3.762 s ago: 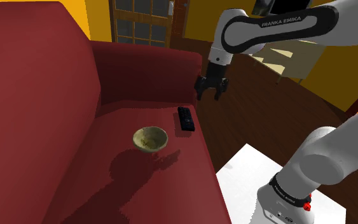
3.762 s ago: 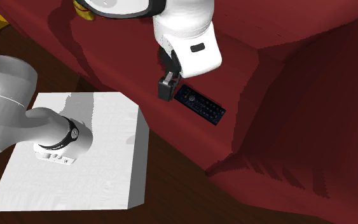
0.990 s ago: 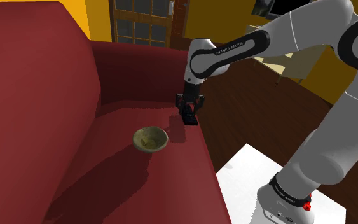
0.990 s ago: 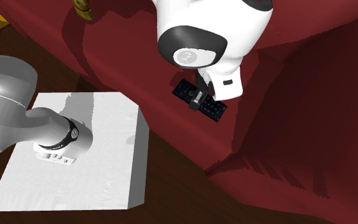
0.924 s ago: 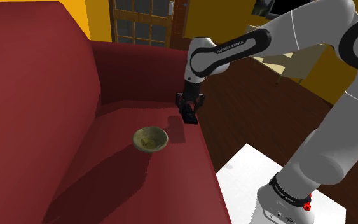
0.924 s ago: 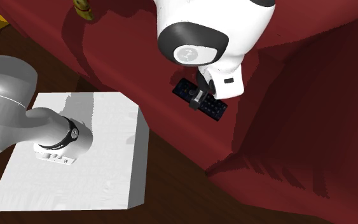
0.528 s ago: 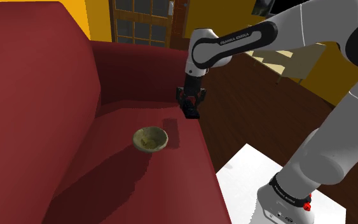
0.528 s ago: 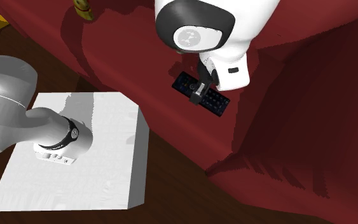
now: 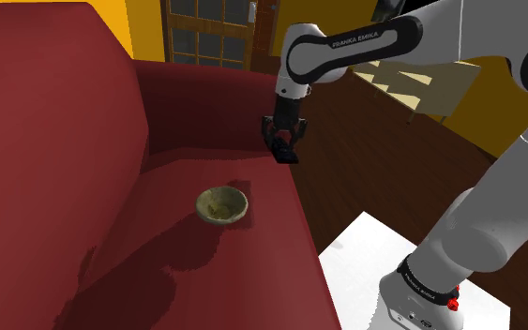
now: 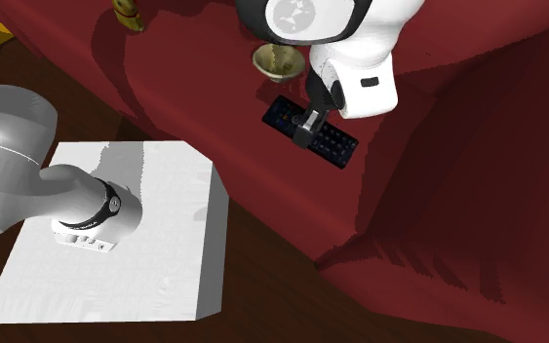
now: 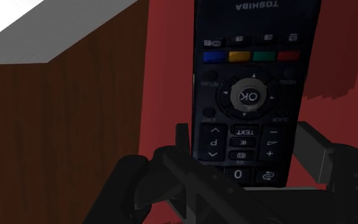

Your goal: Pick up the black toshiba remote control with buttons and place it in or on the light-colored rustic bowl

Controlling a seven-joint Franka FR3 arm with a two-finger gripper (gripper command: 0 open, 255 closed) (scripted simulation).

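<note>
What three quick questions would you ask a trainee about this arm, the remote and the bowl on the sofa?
1. True or false: the remote control already lies in the bowl.
2. What is the gripper clasping? A) nothing B) the remote control C) the bowl
3. Fill in: the bowl sits on a sofa of ___ colour.
Key: 1 false; 2 B; 3 red.
</note>
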